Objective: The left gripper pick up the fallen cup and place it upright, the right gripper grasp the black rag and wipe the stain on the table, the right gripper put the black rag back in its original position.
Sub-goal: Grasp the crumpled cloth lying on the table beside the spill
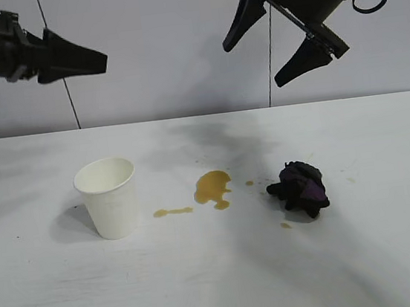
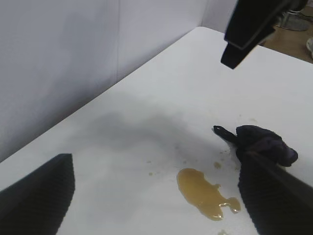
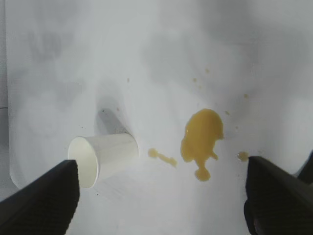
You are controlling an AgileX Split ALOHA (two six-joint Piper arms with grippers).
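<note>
Exterior view, cup (image 1: 109, 197) upright well below left end effector (image 1: 96, 60), spread wide, empty

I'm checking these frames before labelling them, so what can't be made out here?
- Cup: its inside bottom is hidden by its own wall in the exterior view; absent from the left wrist view.
- Black rag: partly covered by a left gripper finger in the left wrist view.
- Stain: whether any lies under the rag cannot be told.
- Right gripper: arm cut off by the top edge in the exterior view.
</note>
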